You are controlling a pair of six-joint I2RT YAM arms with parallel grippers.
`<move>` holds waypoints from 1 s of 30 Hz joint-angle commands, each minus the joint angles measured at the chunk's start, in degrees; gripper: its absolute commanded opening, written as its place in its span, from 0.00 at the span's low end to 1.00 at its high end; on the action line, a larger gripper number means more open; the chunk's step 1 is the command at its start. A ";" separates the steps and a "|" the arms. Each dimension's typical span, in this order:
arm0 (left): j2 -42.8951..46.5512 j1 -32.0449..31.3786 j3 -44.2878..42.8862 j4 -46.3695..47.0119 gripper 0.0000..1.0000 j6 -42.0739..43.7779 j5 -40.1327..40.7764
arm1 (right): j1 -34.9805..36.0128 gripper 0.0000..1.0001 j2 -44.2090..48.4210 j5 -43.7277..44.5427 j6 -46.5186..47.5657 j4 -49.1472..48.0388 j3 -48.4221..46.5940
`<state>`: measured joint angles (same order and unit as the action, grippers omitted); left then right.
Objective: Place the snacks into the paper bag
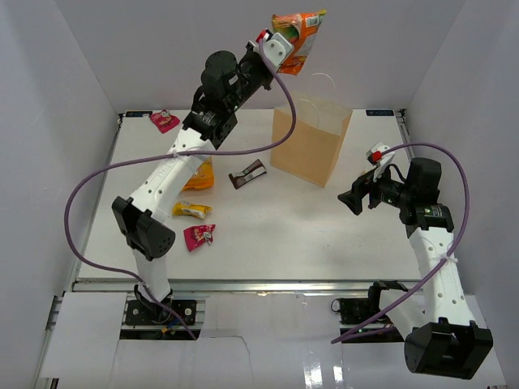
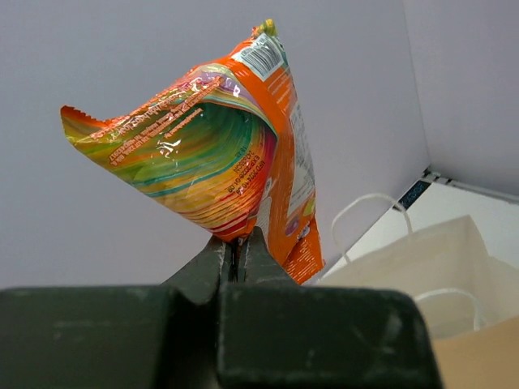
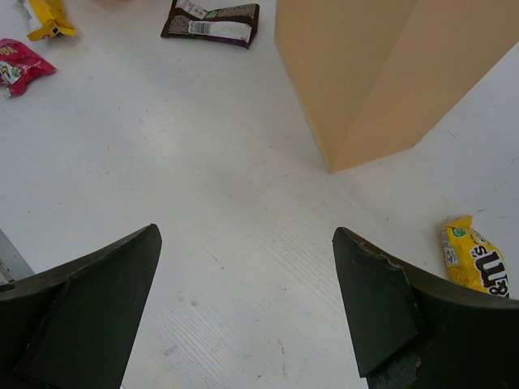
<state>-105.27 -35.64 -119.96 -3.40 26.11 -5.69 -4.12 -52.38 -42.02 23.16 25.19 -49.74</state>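
**A:** While the upright tan kraft paper bag (image 1: 312, 150) stands on the table, where is the large crinkly orange foil pouch (image 1: 298, 31)?

**B:** Up in the air above the bag. The left gripper (image 1: 282, 44) has its jaws pinched together on the pouch's lower edge.

**A:** And the right gripper (image 1: 350, 201)?

**B:** Near the bag's right side, jaws spread wide, gripping nothing.

**A:** Other snacks?

**B:** A flat dark brown wrapped bar (image 1: 248, 174) lies left of the bag. A glossy magenta packet (image 1: 199, 236) lies farther left.

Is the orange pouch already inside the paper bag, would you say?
Out: the left gripper pinches the orange pouch in mid-air, clear of the paper bag.
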 commanded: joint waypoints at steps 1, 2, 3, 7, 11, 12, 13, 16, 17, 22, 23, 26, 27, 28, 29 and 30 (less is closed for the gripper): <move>-4.84 0.57 -9.66 0.68 0.00 0.27 -8.71 | -0.36 0.92 0.96 -0.78 0.13 -0.58 0.17; -7.03 0.66 -10.72 0.50 0.00 -0.70 -10.11 | -0.45 0.92 1.05 -0.52 0.13 -0.58 0.08; -7.75 0.74 -11.08 0.41 0.00 -0.62 -11.78 | -0.45 0.92 1.23 -0.26 0.13 -0.49 0.16; -7.93 0.75 -7.23 0.15 0.00 -1.15 -14.34 | -0.97 0.92 2.02 0.62 0.22 -0.58 0.43; -6.00 0.75 -0.12 1.72 0.00 -1.06 -14.35 | -1.77 0.92 2.11 0.10 -0.57 -0.58 0.87; -5.91 0.75 0.51 1.82 0.00 -0.97 -14.35 | -1.86 0.92 2.11 0.10 -0.66 -0.58 0.87; -5.91 0.75 0.87 1.73 0.07 -1.06 -14.43 | -1.94 0.92 2.19 0.10 -0.66 -0.75 0.96; -6.17 0.75 1.22 1.12 0.21 -1.67 -15.57 | -2.30 0.92 1.93 0.18 -0.66 -0.76 0.87; -6.43 0.75 1.31 1.03 0.24 -2.02 -15.75 | -2.38 0.92 1.84 0.18 -0.66 -0.84 0.78; -6.35 0.75 2.01 2.34 0.42 -5.10 -16.89 | -2.91 0.92 1.05 0.36 -1.45 -0.76 0.34; -6.35 0.75 1.93 2.87 0.46 -5.97 -16.89 | -3.00 0.92 0.70 0.53 -1.62 -0.76 0.08; -6.26 0.75 1.40 2.96 0.53 -6.95 -16.54 | -3.52 0.92 -0.44 1.06 -2.24 -0.67 -0.97; -6.17 0.75 0.79 2.96 0.54 -7.30 -16.37 | -3.61 0.92 -0.79 1.41 -2.41 -0.67 -1.24; -6.08 0.75 0.43 2.96 0.55 -7.39 -15.50 | -3.70 0.92 -1.23 2.63 -3.02 -0.67 -1.50; -6.00 0.75 0.34 2.96 0.58 -7.56 -14.88 | -3.96 0.92 -2.02 3.78 -3.55 -0.67 -2.11; -5.21 0.75 0.34 2.96 0.59 -8.09 -14.00 | -3.97 0.93 -2.63 5.27 -4.25 -0.84 -2.38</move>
<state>-115.37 -35.05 -117.58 -1.54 19.88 -20.49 -7.53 -53.80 -39.81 21.08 25.43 -49.71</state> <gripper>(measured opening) 0.578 0.923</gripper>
